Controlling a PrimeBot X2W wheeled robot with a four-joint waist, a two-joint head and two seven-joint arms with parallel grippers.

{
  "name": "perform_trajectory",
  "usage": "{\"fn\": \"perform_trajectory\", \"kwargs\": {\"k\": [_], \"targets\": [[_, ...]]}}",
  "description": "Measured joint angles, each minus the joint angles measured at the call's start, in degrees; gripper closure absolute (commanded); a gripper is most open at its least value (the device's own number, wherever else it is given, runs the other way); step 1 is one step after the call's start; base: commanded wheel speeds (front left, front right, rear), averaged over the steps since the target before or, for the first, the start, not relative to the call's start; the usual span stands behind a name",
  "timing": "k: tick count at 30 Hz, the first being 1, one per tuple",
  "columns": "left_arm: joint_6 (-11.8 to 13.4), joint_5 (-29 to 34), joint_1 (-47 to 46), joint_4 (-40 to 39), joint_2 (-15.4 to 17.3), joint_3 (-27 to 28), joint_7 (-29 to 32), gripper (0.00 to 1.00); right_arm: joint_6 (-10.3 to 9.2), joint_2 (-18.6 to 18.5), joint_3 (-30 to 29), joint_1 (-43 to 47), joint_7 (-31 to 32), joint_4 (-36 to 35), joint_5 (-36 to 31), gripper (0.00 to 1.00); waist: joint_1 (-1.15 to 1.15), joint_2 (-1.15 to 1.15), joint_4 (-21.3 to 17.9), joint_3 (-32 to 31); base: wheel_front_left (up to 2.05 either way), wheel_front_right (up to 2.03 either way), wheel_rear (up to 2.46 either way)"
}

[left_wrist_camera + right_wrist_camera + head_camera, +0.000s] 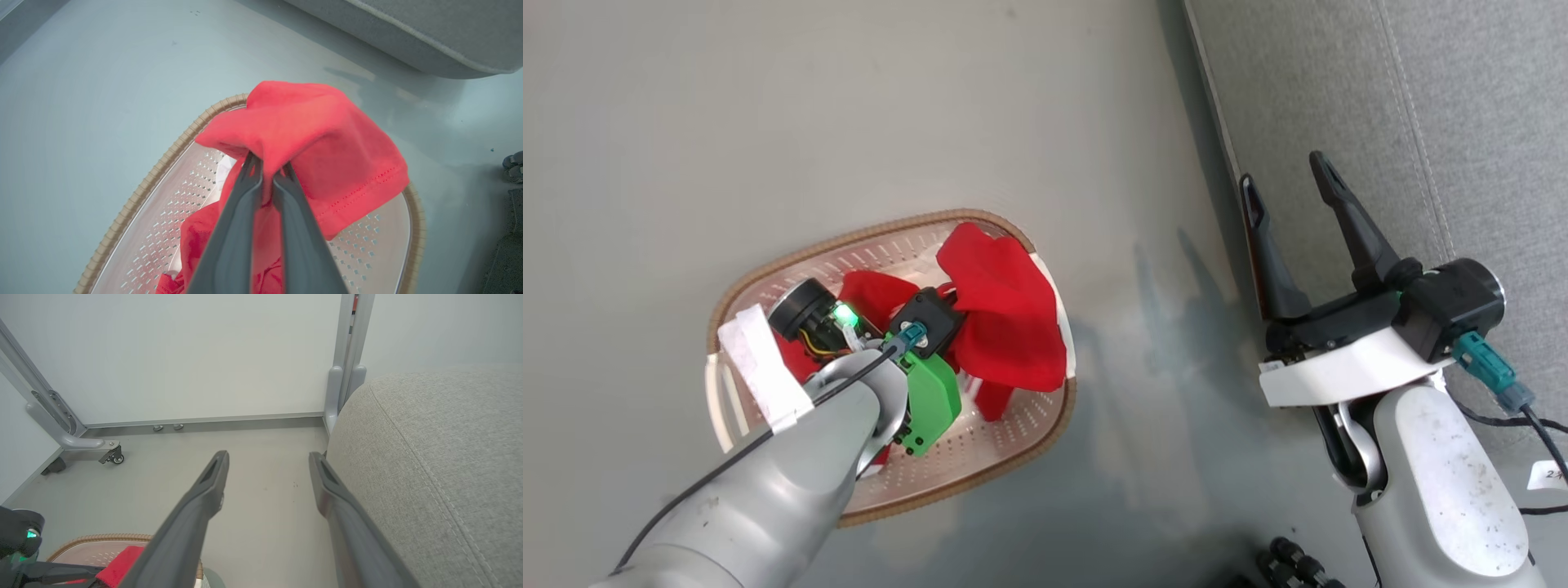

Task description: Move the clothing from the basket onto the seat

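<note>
Red clothing (310,134) is seen in the basket (163,163) on the floor (849,122). One piece is pinched by the left gripper (267,171) just above it. The right gripper (268,456) is held spread beside the seat (429,457).

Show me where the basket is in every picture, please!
Head view: basket sits lower left of the middle.
Left wrist view: basket fills the bottom middle, behind the left fingers pinching red clothing.
Right wrist view: basket peeks in at the bottom left corner.
Shared landmark: the grey seat, upper right in the head and left wrist views, right side in the right wrist view.
</note>
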Motion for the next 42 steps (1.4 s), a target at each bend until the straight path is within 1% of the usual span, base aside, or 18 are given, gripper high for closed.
{"fn": "perform_trajectory", "kwargs": {"k": [7, 12, 23, 27, 32, 42], "targets": [[1.0, 2.6, 4.4, -7.9, 1.2, 6.1, 0.0, 1.0, 0.0, 0.0, -0.1, 1.4, 0.0, 1.6, -0.3, 0.0, 0.0, 0.0, 2.0, -5.2, 0.0, 0.0, 0.0], [1.6, 4.2, 7.6, -13.8, 1.5, 11.2, 0.0, 1.0, 0.0, 0.0, -0.3, 3.1, 0.0, 2.7, -0.5, 0.0, 0.0, 0.0, 3.4, -8.5, 0.0, 0.0, 0.0], [2.5, 9.9, 14.3, -27.3, 2.0, 22.9, 0.0, 1.0, 0.0, 0.0, -0.7, 5.8, 0.0, 4.6, -0.9, 0.0, 0.0, 0.0, 6.3, -15.8, 0.0, 0.0, 0.0], [2.5, 10.8, 16.3, -31.7, 1.7, 27.0, 0.0, 1.0, 0.0, 0.0, -1.0, 7.1, 0.0, 5.2, -0.8, 0.0, -0.01, 0.0, 7.1, -18.5, 0.0, 0.0, 0.0], [2.0, 12.8, 18.0, -37.0, 1.2, 30.7, 0.0, 1.0, 0.0, 0.0, -1.3, 8.5, 0.0, 5.7, -0.9, 0.0, 0.0, 0.0, 8.0, -21.4, 0.0, 0.0, 0.0], [1.0, 14.6, 19.0, -45.8, 0.0, 35.8, 0.0, 1.0, 0.0, 0.0, -0.6, 10.3, 0.0, 6.4, -0.8, 0.0, -0.01, 0.0, 9.2, -25.5, 0.0, 0.0, 0.0]]}}
